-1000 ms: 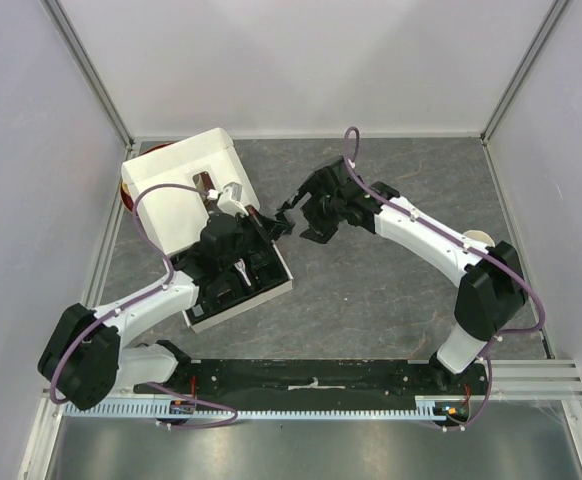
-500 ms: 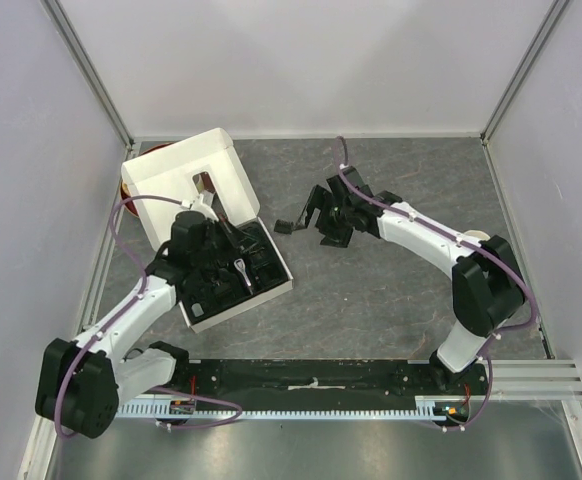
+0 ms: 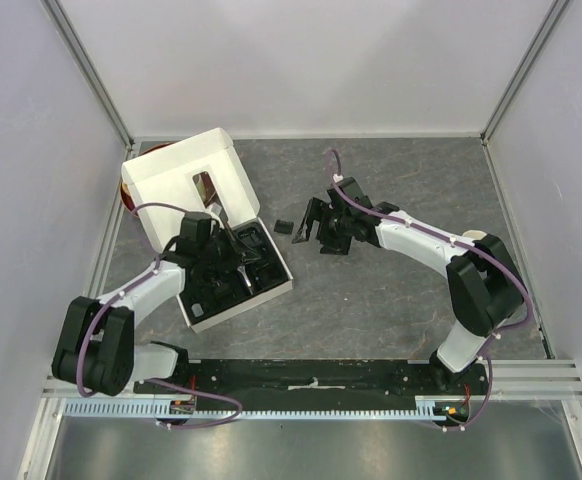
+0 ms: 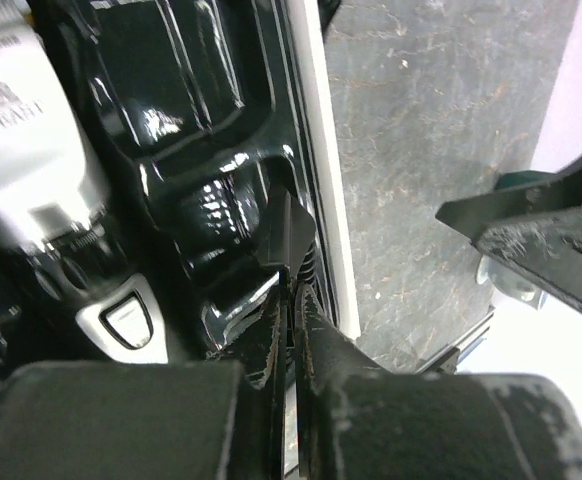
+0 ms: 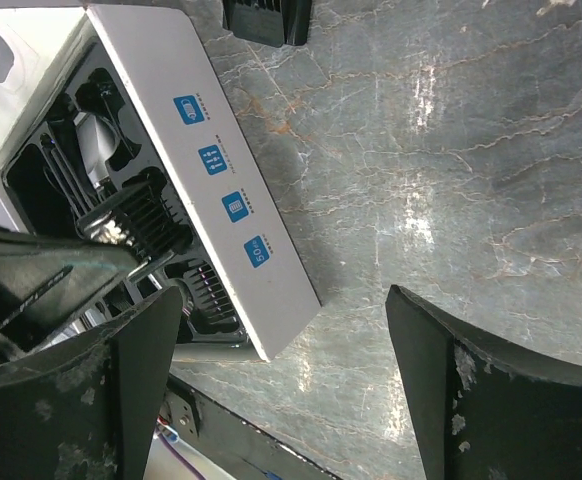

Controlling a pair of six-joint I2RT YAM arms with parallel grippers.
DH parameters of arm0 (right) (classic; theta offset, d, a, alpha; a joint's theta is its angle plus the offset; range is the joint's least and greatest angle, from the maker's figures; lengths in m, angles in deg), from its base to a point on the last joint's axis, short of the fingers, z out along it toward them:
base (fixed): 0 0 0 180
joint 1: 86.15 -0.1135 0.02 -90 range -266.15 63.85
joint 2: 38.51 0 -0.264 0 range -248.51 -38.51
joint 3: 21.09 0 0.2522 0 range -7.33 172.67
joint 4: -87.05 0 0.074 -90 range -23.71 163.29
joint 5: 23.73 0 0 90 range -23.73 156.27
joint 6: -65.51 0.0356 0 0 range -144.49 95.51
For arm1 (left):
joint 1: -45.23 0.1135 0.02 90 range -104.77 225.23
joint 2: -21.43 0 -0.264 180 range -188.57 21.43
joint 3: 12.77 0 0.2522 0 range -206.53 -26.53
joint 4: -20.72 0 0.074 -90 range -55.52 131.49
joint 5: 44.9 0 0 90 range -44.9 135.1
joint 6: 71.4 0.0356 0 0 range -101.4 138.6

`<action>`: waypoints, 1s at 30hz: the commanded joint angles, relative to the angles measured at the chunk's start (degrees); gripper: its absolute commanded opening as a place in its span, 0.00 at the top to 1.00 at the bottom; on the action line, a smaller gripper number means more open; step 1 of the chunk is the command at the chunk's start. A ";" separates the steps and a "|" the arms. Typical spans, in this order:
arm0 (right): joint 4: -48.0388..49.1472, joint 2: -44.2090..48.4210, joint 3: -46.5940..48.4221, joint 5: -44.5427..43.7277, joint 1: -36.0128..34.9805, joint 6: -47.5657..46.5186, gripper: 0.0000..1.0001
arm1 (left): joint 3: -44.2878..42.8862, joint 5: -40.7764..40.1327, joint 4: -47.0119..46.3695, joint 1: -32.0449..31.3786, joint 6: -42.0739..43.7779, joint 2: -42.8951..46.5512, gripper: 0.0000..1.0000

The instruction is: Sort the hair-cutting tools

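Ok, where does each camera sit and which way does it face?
Top: above and behind the bases, facing down on the table; left arm and right arm show.
Left wrist: on the left arm, facing into the black tray; shut left tool shows.
Right wrist: on the right arm, facing down at table and box; open right tool shows.
Shared: top and right wrist both show the loose comb guard.

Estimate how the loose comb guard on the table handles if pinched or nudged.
The guard looks like small, thin black plastic, so it is probably light and fairly stiff. It lies flat on the table, so rolling seems unlikely; a nudge would more likely skid it. Its ribbed side, seen from the right wrist, may make a pinch slip.
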 commanded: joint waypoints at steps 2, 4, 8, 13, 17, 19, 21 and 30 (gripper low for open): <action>2.61 -1.05 0.37 1.39 -0.09 -1.16 0.10 | -5.33 1.98 1.53 1.38 4.53 -3.58 0.98; 2.61 -1.49 0.45 1.65 -0.09 -1.16 0.10 | -5.15 2.42 1.00 1.55 4.53 -3.84 0.98; 2.61 -2.37 0.54 2.44 -0.09 -0.89 0.11 | -5.06 3.29 0.13 1.82 4.26 -4.98 0.98; 2.70 -3.25 0.63 3.06 -0.09 -0.54 0.12 | -4.98 5.41 -0.14 1.82 3.65 -6.92 0.98; 2.87 -3.34 0.63 3.06 -0.09 -0.45 0.13 | -4.80 6.46 -0.14 1.82 3.12 -8.32 0.98; 2.96 -3.34 0.63 3.15 -0.09 -0.28 0.13 | -4.89 6.99 -0.05 1.73 3.03 -9.37 0.98; 2.96 -3.43 0.72 3.23 -0.09 -0.19 0.13 | -5.24 6.73 -0.05 1.82 2.95 -9.99 0.93; 2.61 -2.55 1.33 3.23 -0.09 -0.54 0.17 | -5.33 -0.65 4.34 1.82 4.61 -5.17 0.46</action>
